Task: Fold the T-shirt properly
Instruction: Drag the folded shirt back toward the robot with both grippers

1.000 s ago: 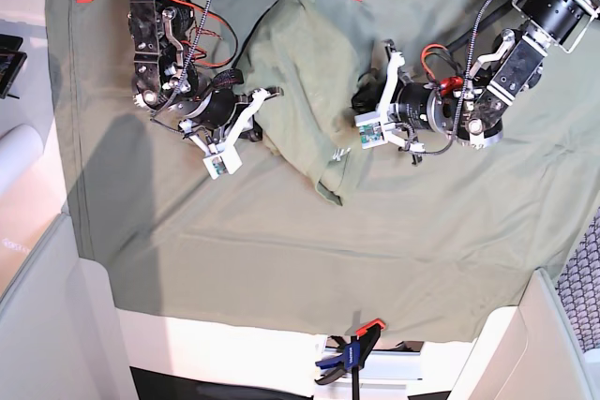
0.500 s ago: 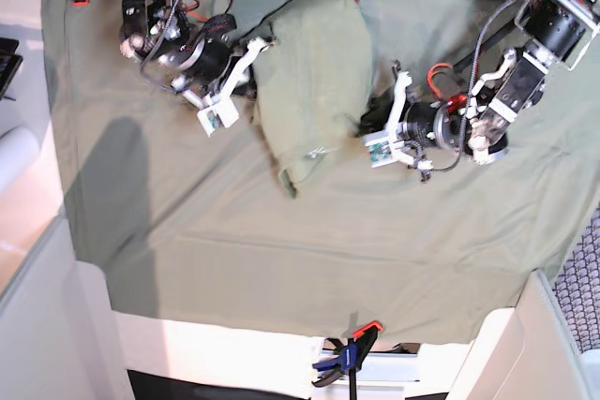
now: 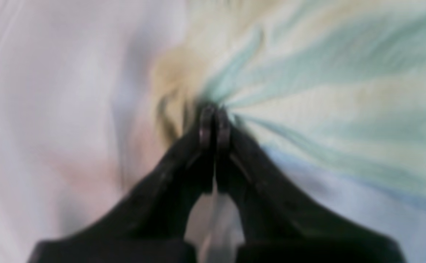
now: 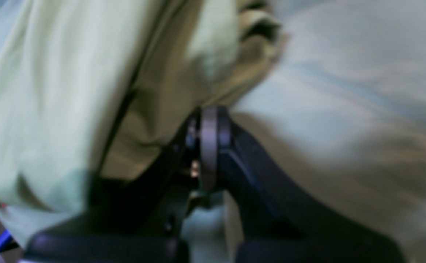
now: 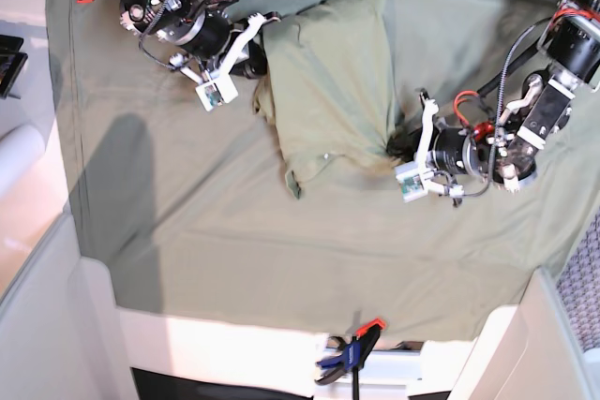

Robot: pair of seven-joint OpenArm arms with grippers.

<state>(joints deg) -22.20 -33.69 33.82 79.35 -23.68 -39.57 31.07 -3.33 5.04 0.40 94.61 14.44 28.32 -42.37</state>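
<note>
Your left gripper (image 5: pixel 398 145), jaws pinched tight, holds the pale sage-green cotton T-shirt (image 5: pixel 330 91) at its four o'clock edge; your right gripper (image 5: pixel 258 65), equally clamped, grips its ten o'clock side. The shirt lies bunched toward twelve o'clock on the greyer green tablecloth (image 5: pixel 234 222).

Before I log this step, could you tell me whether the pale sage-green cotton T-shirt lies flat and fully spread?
No, the pale sage-green cotton T-shirt is bunched between both pinching grippers.
</note>
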